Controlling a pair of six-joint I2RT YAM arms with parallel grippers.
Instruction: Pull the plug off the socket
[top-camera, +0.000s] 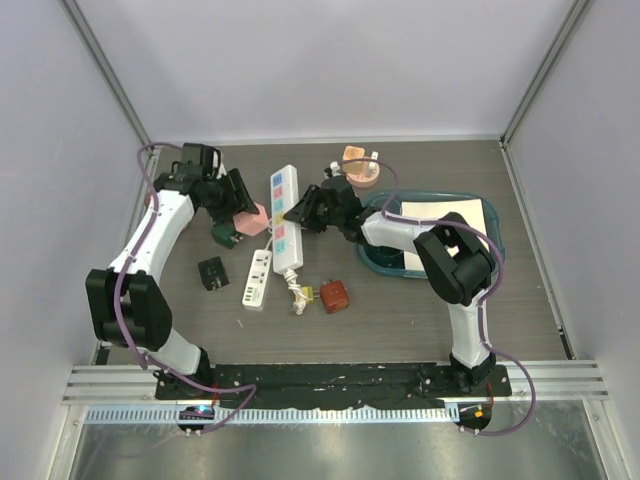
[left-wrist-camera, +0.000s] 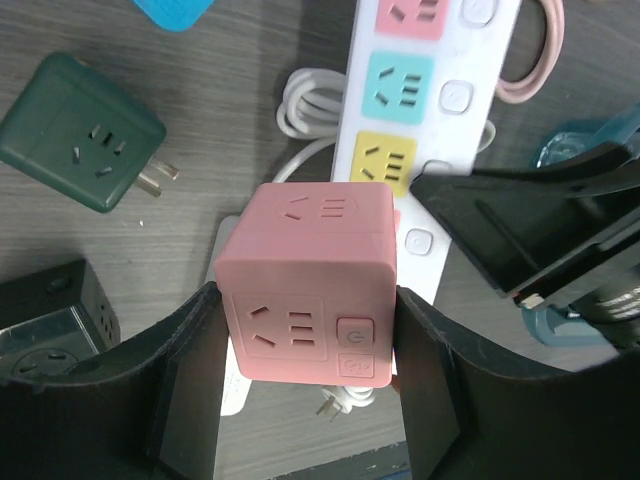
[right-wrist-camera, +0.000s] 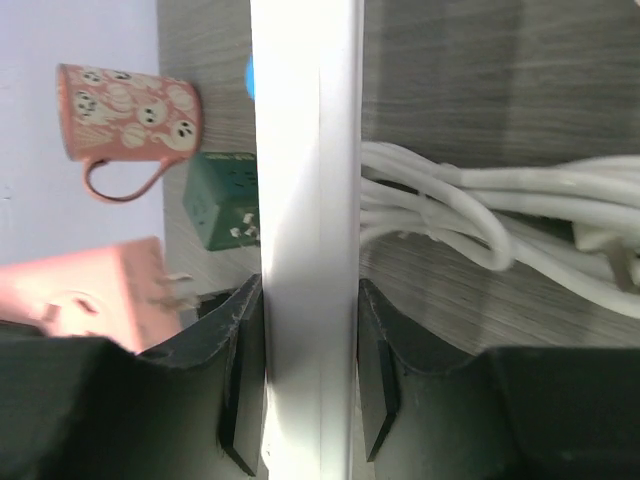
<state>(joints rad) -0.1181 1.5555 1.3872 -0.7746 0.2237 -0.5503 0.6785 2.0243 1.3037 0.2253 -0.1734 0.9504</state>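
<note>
From my station, left to right. A green cube adapter (left-wrist-camera: 80, 130) lies prongs-out on the wood-grain table, with a black cube adapter (left-wrist-camera: 50, 330) near it.

The left gripper (left-wrist-camera: 308, 380) is clamped on the pink cube plug (left-wrist-camera: 305, 270), one finger flat against each side face and the switch face turned to the wrist camera. The right wrist view shows the plug's metal prongs bare, just beside the strip's edge and not seated in any outlet.

The long white power strip (right-wrist-camera: 305, 150) is held up above the table, its coloured outlets facing up. The right gripper (right-wrist-camera: 310, 390) is closed across the strip's thickness, with its pads touching the outlet face and the back.

A coiled white cable (right-wrist-camera: 480, 215) rests on the table below the strip. A pink mug (right-wrist-camera: 130, 110) stands upright near the far wall. A blue tray (top-camera: 495, 245) sits at the right, under the right forearm.
</note>
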